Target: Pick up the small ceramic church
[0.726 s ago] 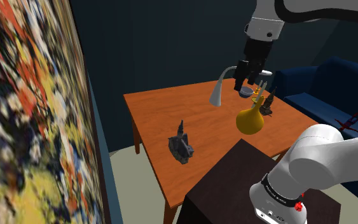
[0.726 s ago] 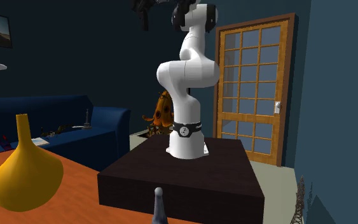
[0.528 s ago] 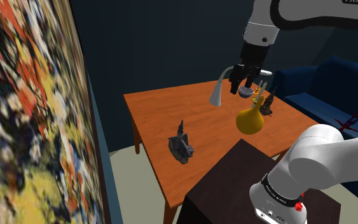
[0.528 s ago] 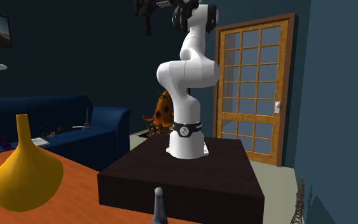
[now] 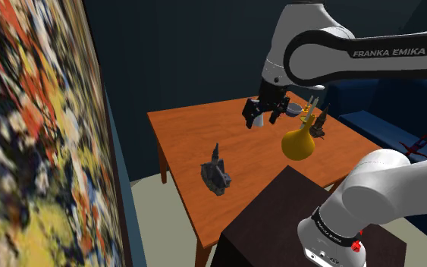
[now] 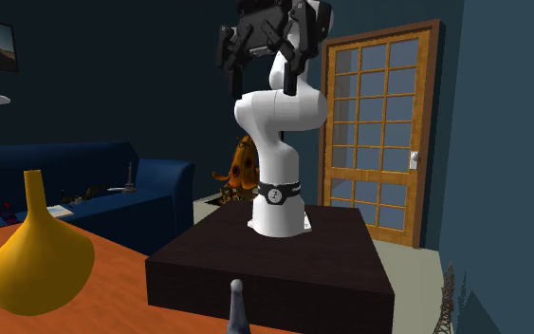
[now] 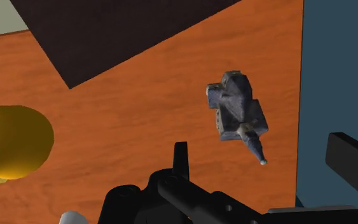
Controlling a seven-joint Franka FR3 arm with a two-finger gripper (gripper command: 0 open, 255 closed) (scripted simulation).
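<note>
**While your hand (image 5: 261, 115) hangs wide open, the church (image 5: 216, 174) waits well off**

In the shoulder view, your hand hovers above the bench's (image 5: 181, 125) far side, fingers (image 7: 181, 158) spread, holding nothing. The small grey church stands upright near the front edge, toward that view's lower left. You'll need to travel down and that way; the yellow vase (image 5: 297, 144) stands on the hand's other side.

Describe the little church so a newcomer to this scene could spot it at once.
Start at the orange table beside the arm's dark stand. Near its edge toward the shoulder view's lower left stands a small grey-blue church with a pointed spire. It stands alone, dark and angular, apart from the round yellow vase farther right.
</note>
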